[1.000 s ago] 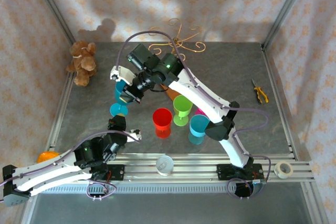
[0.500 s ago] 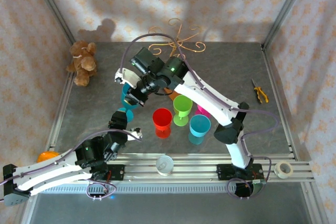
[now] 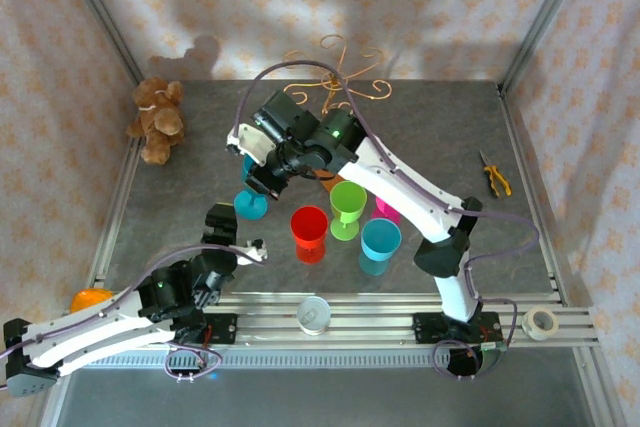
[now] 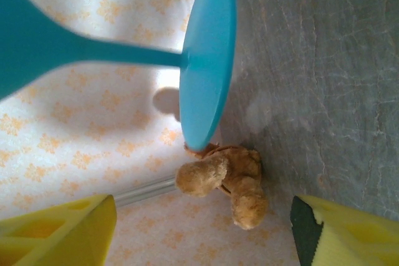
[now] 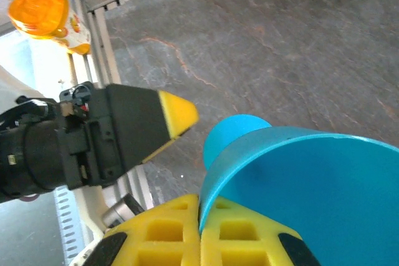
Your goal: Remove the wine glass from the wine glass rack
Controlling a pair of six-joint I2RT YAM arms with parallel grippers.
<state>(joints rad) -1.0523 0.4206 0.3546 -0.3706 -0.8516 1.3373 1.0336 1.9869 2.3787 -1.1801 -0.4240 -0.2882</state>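
The right gripper [image 5: 201, 219] is clamping its yellow waffled pads [image 5: 165, 236] on the bowl of the smooth teal plastic wine glass [image 5: 299, 179]. The glass is hanging roughly upright, its round foot well above the grey marbled table [image 3: 450, 127], left of centre and well apart from the curly gold-wire wine glass rack [image 3: 338, 79] at the far edge. The left gripper [image 3: 238, 235] is gaping wide and empty, near the foot on its near side.

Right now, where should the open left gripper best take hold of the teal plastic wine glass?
Probably the thin stem of the teal wine glass: it lies bare ahead of the open left gripper. Come from the foot end, since the right gripper clamps the bowl rim.
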